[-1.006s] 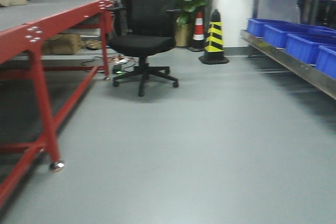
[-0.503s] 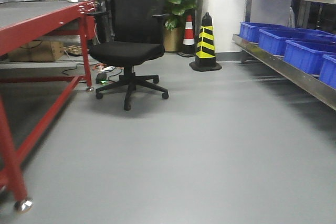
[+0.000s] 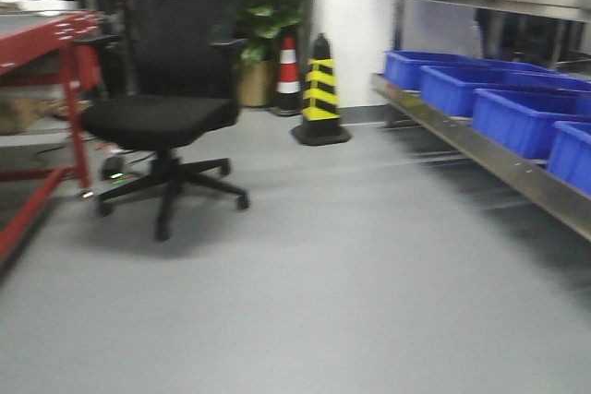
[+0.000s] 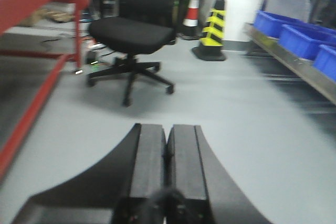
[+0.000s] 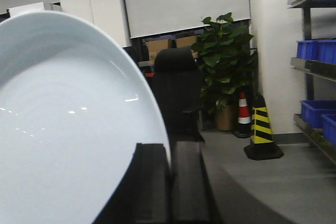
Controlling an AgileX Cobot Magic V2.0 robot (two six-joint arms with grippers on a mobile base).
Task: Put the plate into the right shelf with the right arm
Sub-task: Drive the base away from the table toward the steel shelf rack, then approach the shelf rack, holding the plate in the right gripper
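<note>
With the right gripper (image 5: 170, 153) clamping the plate (image 5: 68, 124), the robot is turning toward the right shelf (image 3: 517, 177), looming larger than 1 second ago, bringing placement closer.

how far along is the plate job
Done: the plate is clamped in the right pincer. In hand: carrying it; the right shelf with blue bins lies ahead to the right, seemingly not yet within reach. Remaining: setting the plate on the shelf. The left pincer is shut and empty.

Tilted white plate (image 5: 68, 129) in right pincer (image 5: 169, 153)
</note>
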